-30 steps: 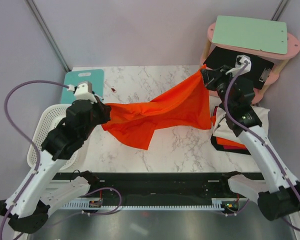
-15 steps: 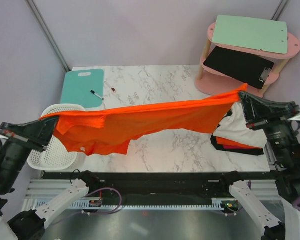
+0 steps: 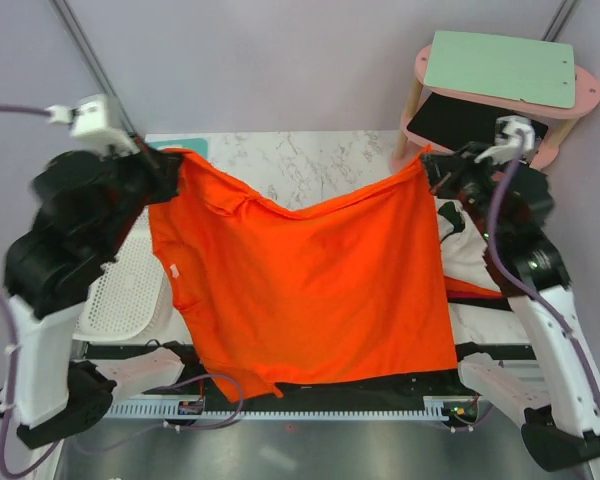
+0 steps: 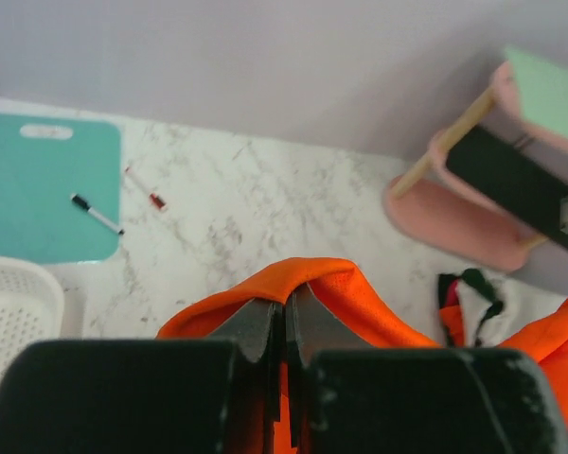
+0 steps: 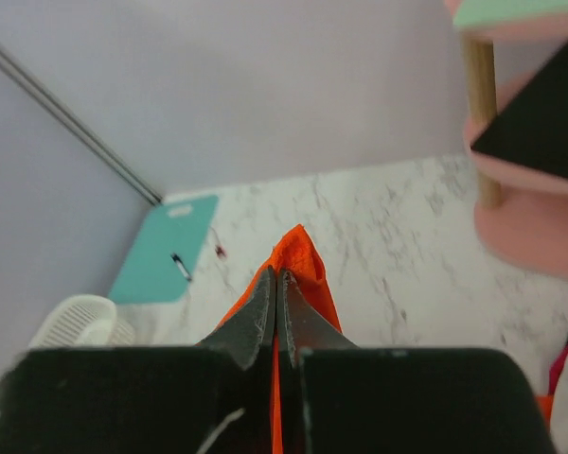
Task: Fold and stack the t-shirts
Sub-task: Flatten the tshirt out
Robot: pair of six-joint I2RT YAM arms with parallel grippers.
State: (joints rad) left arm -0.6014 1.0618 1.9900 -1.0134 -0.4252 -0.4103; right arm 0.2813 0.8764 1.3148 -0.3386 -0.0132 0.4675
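One orange-red t-shirt (image 3: 310, 290) hangs spread out in the air between my two grippers, its lower hem down over the table's near edge. My left gripper (image 3: 170, 160) is shut on its upper left corner; the cloth folds over the fingertips in the left wrist view (image 4: 308, 284). My right gripper (image 3: 428, 165) is shut on the upper right corner, cloth pinched between the pads (image 5: 298, 265). More orange cloth (image 3: 472, 290) lies at the right under a white cloth sheet (image 3: 462, 250).
A white latticed basket (image 3: 120, 300) stands at the left edge. A teal cutting board (image 4: 38, 194) with a marker (image 4: 97, 215) lies at the back left. A pink three-tier stand (image 3: 500, 90) with a green board and a black clipboard stands at the back right.
The left arm swung up; the right arm rose only slightly. The shirt went from a taut horizontal band to hanging open as a wide sheet.
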